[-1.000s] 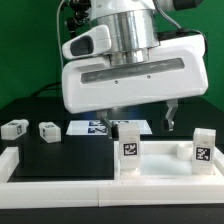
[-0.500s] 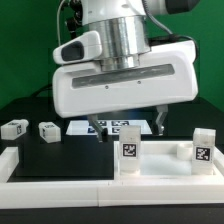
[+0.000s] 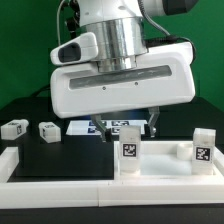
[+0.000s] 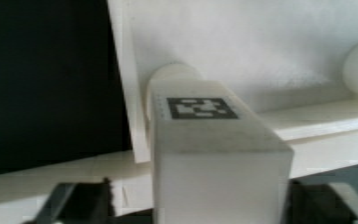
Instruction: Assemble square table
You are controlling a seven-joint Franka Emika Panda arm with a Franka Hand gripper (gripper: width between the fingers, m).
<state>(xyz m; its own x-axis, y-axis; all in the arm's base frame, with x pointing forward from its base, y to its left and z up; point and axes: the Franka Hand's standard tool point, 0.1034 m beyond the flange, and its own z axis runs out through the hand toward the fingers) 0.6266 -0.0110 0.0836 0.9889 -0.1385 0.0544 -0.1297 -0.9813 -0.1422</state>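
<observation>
The square tabletop (image 3: 160, 166) lies on the black bench (image 3: 45, 152) toward the exterior view's right. Its far side is visible below the robot's wide white hand and its right edge is cut off by the frame. Two white upright pieces with black-and-white tags (image 3: 129, 150) (image 3: 201, 149) rise from its near side, and whether they sit in sockets cannot be made out. In the wrist view one such tagged piece (image 4: 202, 108) fills the middle, blurred and close. The gripper (image 3: 127, 126) stands partway open, with its dark fingers (image 4: 78, 203) on either side of that piece. A thin dark gap shows on each side – nothing looks clamped. Two small loose legs (image 3: 14, 127) (image 3: 47, 130) lie apart at the exterior view's left. The marker board (image 3: 82, 128) is partly covered, and white border rails (image 3: 100, 190) run along the front.
</observation>
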